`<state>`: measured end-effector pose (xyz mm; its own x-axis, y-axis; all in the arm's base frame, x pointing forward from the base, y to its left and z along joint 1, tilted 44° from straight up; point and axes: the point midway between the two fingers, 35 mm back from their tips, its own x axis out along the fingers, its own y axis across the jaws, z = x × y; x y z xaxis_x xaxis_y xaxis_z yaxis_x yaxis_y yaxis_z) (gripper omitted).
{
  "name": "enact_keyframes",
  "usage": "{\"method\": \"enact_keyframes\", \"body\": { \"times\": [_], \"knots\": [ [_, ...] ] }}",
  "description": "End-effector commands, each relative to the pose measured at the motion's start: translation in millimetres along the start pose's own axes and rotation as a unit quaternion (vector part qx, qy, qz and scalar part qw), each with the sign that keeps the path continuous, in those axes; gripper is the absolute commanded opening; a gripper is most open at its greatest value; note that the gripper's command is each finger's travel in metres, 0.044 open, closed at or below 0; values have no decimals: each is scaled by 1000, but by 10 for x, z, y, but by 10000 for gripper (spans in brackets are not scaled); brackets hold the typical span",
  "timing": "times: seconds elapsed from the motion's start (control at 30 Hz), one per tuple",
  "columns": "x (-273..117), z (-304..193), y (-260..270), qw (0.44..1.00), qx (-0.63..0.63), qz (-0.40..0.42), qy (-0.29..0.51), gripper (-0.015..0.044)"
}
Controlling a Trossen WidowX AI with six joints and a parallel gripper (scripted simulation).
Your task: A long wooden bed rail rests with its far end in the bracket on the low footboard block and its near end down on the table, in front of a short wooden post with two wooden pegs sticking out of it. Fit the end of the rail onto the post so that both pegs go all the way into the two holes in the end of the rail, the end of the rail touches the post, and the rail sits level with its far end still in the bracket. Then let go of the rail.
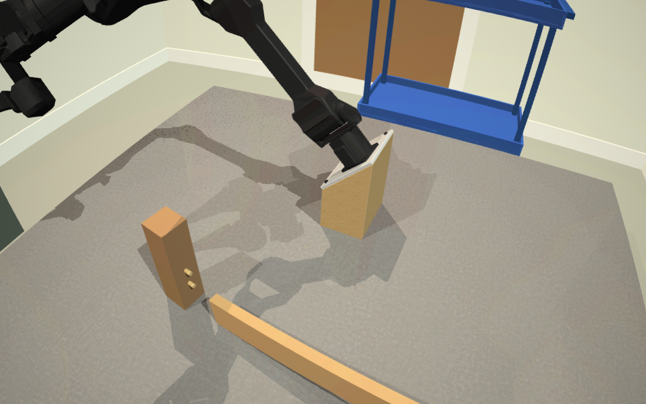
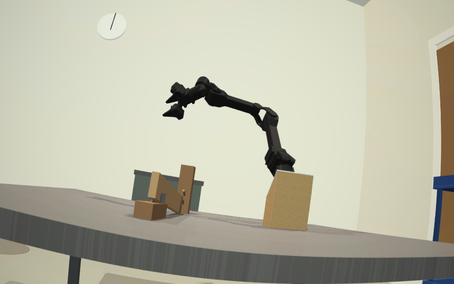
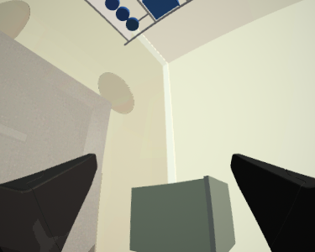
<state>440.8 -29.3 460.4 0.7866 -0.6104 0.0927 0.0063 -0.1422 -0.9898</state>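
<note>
The long light-wood rail [image 1: 304,351] [image 2: 168,192] slopes down from the low footboard block [image 2: 149,210] to the table, its near end low in front of the post. The brown post [image 1: 172,266] [image 2: 186,187] stands upright, with two pegs [image 1: 189,278] sticking out toward the rail's side. The pegs are bare, above the rail's low end. The holes in the rail's end are not visible. My gripper [image 2: 165,107] [image 3: 165,161] is open and empty, high above the post and rail. The footboard block and the rail's far end are outside the top view.
The arm's wooden pedestal [image 1: 347,203] [image 2: 288,201] stands on the table [image 1: 516,281] to the right of the post. A blue shelf cart [image 1: 440,113] is beyond the table's edge. A grey-green cabinet [image 3: 170,214] is on the floor beyond the post side.
</note>
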Motion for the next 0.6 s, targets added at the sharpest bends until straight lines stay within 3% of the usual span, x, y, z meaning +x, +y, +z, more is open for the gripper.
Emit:
{"method": "enact_keyframes", "body": {
  "times": [0.0,0.27,0.57],
  "knots": [
    [79,349,662,996,-45,73,-27,440],
    [9,734,1960,965,-133,218,-54,440],
    [-430,717,3411,889,-243,385,-50,440]
  ]
}}
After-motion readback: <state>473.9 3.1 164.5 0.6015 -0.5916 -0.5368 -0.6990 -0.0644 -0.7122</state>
